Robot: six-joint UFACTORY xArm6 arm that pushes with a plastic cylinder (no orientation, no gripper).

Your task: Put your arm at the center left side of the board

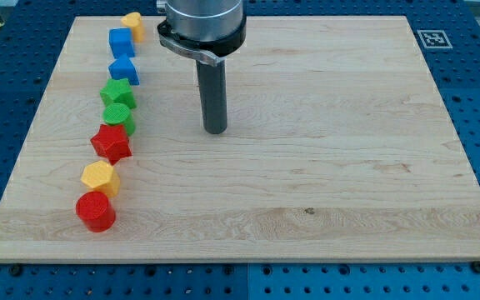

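The arm carries no pincer — just a rod, holding nothing. My tip (215, 130) rests on the wooden board (323, 167), right of the block column. To reach centre left cleanly, it should slide toward the view's left, stopping near the red star (112, 143) and green blocks (118, 107) — without scattering them.
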